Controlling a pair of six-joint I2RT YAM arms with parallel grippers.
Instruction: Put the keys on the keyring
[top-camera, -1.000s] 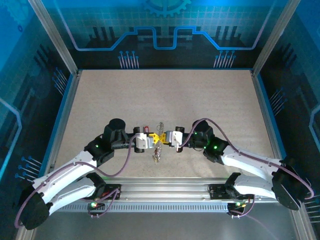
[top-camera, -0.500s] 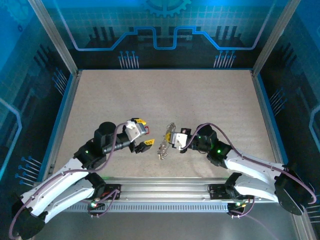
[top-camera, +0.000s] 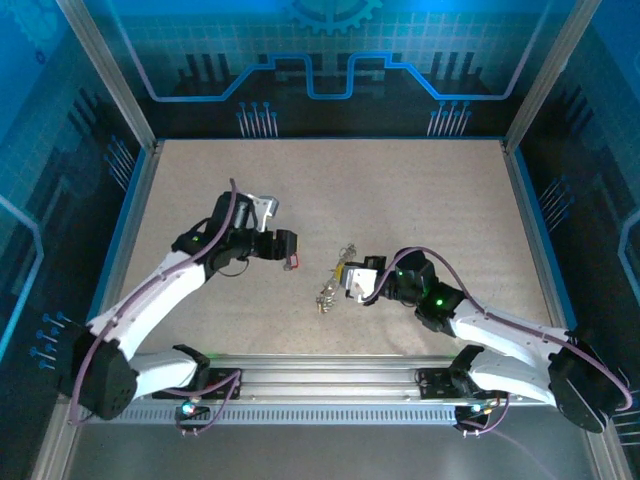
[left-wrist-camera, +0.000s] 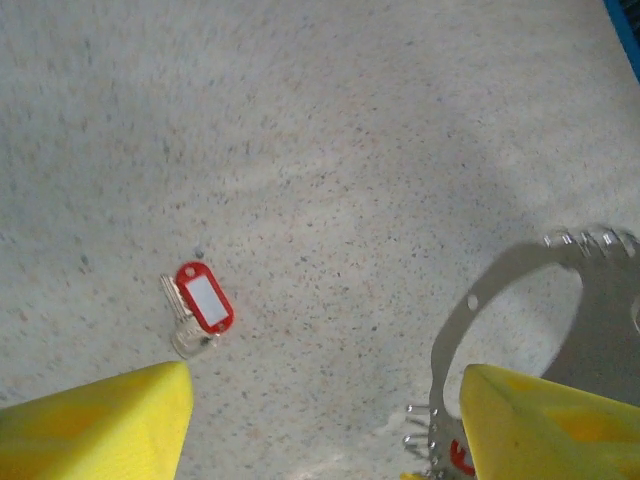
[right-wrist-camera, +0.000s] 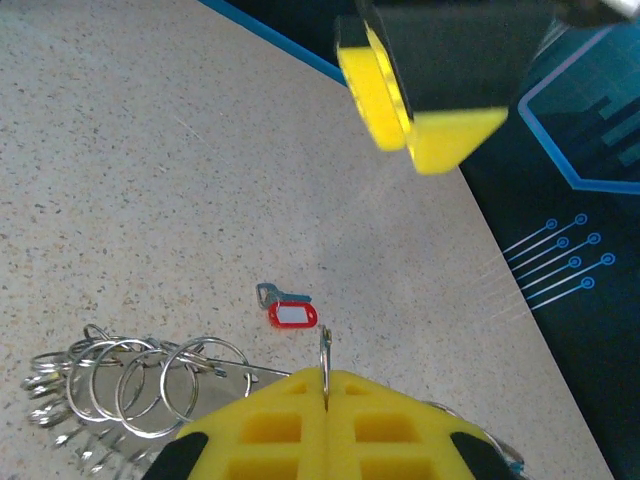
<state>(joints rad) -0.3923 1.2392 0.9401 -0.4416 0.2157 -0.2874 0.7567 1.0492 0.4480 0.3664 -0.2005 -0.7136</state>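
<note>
Red-tagged key (left-wrist-camera: 203, 301) lies flat on the table (top-camera: 400, 190), just ahead of your left gripper (left-wrist-camera: 325, 395), whose yellow fingers (left-wrist-camera: 100, 420) stand wide apart above the table, holding nothing. Your right gripper (right-wrist-camera: 325, 385) has its fingers pressed together on a thin loop of the keyring (top-camera: 331, 283), whose bunched rings hang in the air beside it, near the key.

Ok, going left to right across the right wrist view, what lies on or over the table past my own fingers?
Bunch of silver rings → red-tagged key → left gripper, hanging open above the table.
</note>
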